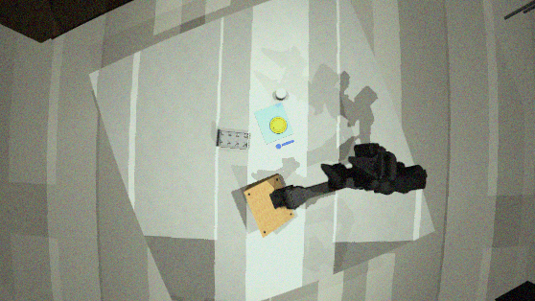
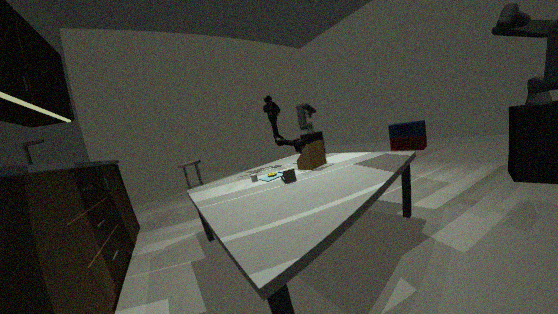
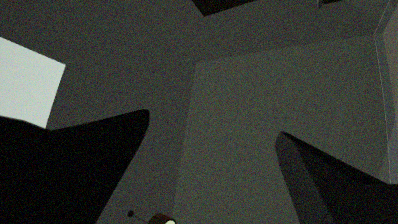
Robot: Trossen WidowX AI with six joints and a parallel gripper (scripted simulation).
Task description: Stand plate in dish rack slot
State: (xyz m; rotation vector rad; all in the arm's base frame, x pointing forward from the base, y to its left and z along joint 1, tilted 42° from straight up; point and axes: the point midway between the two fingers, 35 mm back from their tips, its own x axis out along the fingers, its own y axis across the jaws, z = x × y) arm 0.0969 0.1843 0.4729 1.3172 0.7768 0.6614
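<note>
Yellow, the plate lies on the pale blue mat, apart from the dish rack; your hand is raised with its fingers wide apart, gripping nothing.

— How is the room enclosed?
— It is closed in by plain grey walls, topped by a darker ceiling.
— What is seen of the furniture?
— A pale table is held up by dark legs; to its left in the exterior view, brown cabinets are set below a dark wall cupboard, edged by a glowing strip.
— And the floor?
— The floor is crossed by pale and shaded patches.
</note>
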